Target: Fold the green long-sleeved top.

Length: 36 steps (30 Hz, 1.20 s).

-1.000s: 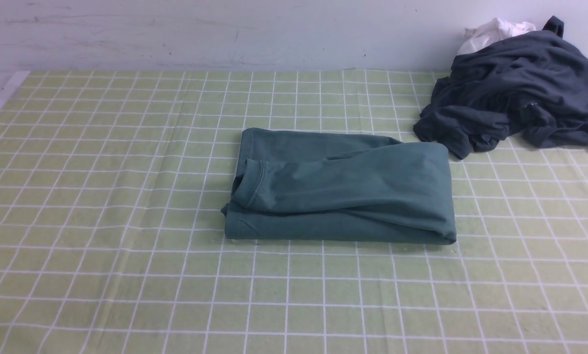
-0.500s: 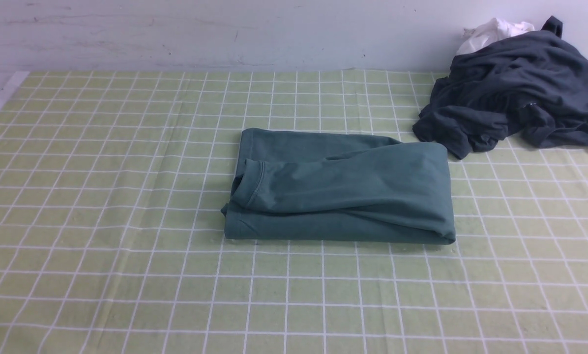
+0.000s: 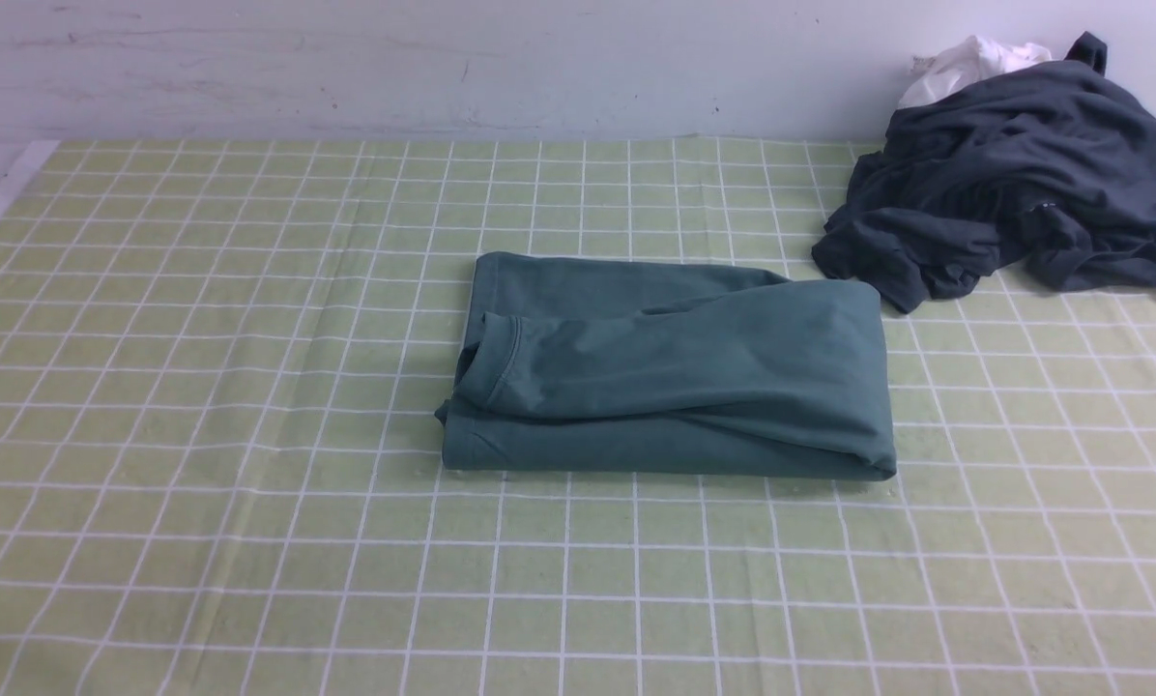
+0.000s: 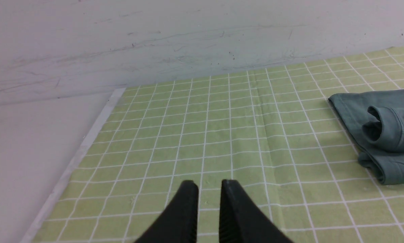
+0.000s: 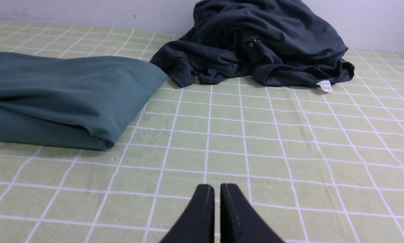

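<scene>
While both arms stay out of the front view, the scene reads as follows.

Green top: one green long-sleeved cotton top (image 3: 670, 367) lies folded into a flat rectangle near the middle of the table, one cuffed sleeve (image 3: 501, 372) resting across its upper layer with the open cuff toward the robot's left.

Table cover: one light green cloth with a white grid pattern (image 3: 201, 435) spreads over the whole work surface; a strip of bare white table (image 4: 26, 155) shows past its left edge in the left wrist view.

Other clothing: one crumpled dark grey garment (image 3: 1013, 184) is heaped at the far right corner against the wall, its near edge just beside the far right corner of the green top; whether they touch cannot be told. One white piece of fabric (image 3: 969, 63) pokes out from behind that heap.

Label: one small white tag (image 5: 324, 85) hangs at the hem of the dark grey garment.

Left gripper: one black two-fingered left gripper (image 4: 208, 184) hangs over the grid cloth, well apart from the green top, its fingers set a narrow gap apart and holding nothing.

Right gripper: one black two-fingered right gripper (image 5: 217, 186) hangs over the grid cloth near the right end of the green top, its fingers almost together with only a thin slit between them, holding nothing.

Wall: one pale scuffed wall (image 3: 443, 68) runs along the far side.
</scene>
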### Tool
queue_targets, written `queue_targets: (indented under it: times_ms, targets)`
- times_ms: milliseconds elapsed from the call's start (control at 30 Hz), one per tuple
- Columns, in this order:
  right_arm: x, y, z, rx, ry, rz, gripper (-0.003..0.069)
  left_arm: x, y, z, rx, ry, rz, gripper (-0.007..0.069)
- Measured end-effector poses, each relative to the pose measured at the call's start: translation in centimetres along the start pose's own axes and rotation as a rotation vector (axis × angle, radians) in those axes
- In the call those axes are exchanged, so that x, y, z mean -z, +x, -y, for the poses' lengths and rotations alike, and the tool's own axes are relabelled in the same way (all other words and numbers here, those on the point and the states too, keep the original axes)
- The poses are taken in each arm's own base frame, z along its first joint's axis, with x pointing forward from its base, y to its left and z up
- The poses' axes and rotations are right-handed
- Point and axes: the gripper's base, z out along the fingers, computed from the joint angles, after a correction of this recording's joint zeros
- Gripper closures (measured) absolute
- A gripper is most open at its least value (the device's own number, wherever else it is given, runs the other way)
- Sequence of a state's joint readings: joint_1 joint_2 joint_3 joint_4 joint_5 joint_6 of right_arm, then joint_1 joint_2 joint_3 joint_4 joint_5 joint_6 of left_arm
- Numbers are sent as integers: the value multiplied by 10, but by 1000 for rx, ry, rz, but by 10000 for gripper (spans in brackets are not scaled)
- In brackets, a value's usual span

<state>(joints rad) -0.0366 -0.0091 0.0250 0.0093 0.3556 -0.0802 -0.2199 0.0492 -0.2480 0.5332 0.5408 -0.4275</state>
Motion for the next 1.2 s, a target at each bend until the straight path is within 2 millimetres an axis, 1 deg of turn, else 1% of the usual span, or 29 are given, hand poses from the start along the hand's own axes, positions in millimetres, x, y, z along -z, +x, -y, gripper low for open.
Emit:
queue_targets:
  times_ms: [33, 100, 233, 367, 433, 633, 1200]
  targets:
    - [0, 0, 0, 0, 0, 0, 634, 0, 1, 0, 4, -2, -2, 535]
    - [0, 0, 0, 0, 1, 0, 634, 2, 12, 2, 65, -13, -5, 535]
    - [0, 0, 0, 1, 2, -1, 634, -7, 28, 13, 151, 38, 13, 535]
    - [0, 0, 0, 1, 2, -1, 634, -20, 53, 19, 149, 39, 57, 535]
    - [0, 0, 0, 1, 2, -1, 634, -22, 58, 20, 149, 36, 52, 535]
    - [0, 0, 0, -5, 2, -1, 634, -22, 75, 24, 110, 64, -117, 535]
    - [0, 0, 0, -7, 2, -1, 634, -22, 76, 24, 110, 67, -124, 535]
